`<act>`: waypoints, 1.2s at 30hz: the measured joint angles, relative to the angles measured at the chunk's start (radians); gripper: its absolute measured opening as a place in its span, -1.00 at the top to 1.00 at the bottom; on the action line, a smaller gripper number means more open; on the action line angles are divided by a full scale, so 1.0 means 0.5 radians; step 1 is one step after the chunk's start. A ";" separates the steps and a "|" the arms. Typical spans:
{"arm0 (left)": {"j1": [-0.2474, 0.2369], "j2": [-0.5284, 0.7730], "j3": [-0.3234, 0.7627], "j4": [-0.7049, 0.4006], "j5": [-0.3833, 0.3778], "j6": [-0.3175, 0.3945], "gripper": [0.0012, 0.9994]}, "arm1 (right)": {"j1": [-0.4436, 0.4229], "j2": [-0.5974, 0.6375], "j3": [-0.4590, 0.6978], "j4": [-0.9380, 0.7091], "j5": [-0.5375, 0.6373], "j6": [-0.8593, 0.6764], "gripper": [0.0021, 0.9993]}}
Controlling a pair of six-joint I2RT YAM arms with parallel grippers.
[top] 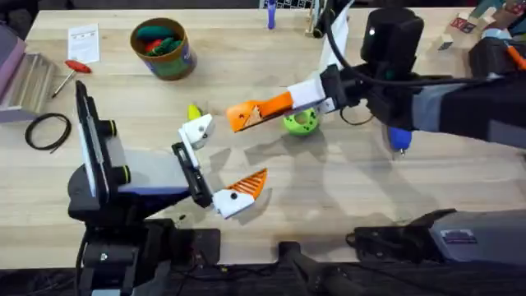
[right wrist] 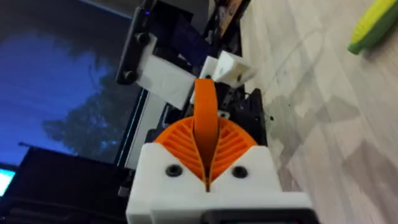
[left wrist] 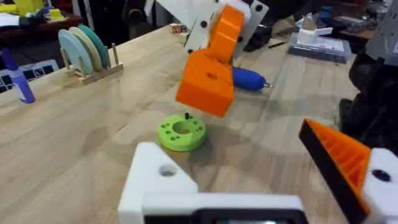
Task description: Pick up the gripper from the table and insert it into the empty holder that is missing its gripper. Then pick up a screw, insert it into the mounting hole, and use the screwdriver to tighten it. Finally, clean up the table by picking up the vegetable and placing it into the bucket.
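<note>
Right now my right claw [top: 238,117] pinches the gripper [right wrist: 205,124], a light, stiff, slippery wedge, by its flat sides, near the left claw [top: 215,164], spread wide, one holder bare.

Orange gripper [top: 261,109], green disc [top: 301,122], blue screwdriver [left wrist: 247,79], pale wood bench [top: 246,74]; the vegetable [top: 194,111] looks yellow-green.

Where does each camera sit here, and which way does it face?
Overhead: above the bases, looking down at the table; both arms show, with left gripper and right gripper.
Left wrist: on the left arm, facing the right gripper's held orange gripper and green disc; own fingers in the foreground.
Right wrist: facing the left arm; own fingers clamp it.
Shared: that orange gripper.
</note>
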 joint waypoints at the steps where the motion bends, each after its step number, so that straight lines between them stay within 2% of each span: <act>1: 0.000 0.000 0.000 0.000 0.000 0.000 -0.97 | 0.000 0.039 0.000 0.161 -0.038 0.093 0.99; 5: 0.000 0.001 0.000 0.000 0.000 0.000 -0.97 | 0.000 0.142 0.000 0.649 -0.134 0.419 0.99; 8: 0.000 0.000 0.000 0.000 0.000 -0.001 -0.97 | 0.000 0.199 0.000 0.803 -0.186 0.635 0.99; 15: 0.000 0.001 0.000 0.000 0.000 -0.001 -0.97 | 0.003 0.355 0.000 0.813 -0.215 0.839 0.99; 27: 0.000 0.000 0.000 0.000 0.000 0.000 -0.97 | 0.046 0.413 0.000 0.820 -0.216 0.871 0.99; 36: 0.000 0.001 0.000 0.000 0.000 0.000 -0.97 | 0.148 0.515 0.000 0.815 -0.215 0.890 0.99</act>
